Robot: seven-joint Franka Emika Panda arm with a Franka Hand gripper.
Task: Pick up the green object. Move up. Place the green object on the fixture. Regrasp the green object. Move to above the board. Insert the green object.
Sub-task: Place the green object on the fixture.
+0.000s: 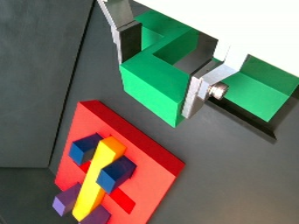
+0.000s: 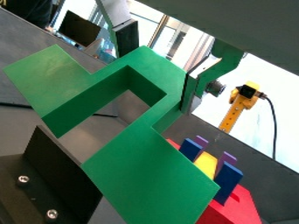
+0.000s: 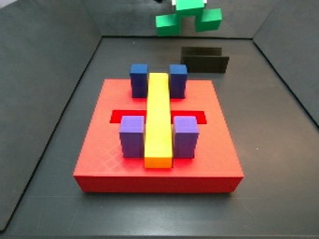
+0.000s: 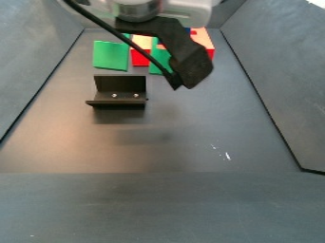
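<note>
The gripper pinches the green piece: in a wrist view a silver finger sits flat vs each side of the U, w/ the notch between them. In a side view the green piece hangs in the air, well above the floor and beyond the black fixture, which stands past the far end of the red board. In the other fixed view the piece shows just behind the fixture, clear of it, not touching.

Judgement: pick-up done, lift done or nearly; step in hand is carrying over to the fixture. Next move calls for lining the piece up over the fixture's low step, then lowering till it seats vs the raised back before letting go. The board's cross recess still has the yellow bar, blue & purple blocks in place; insertion is far off.
</note>
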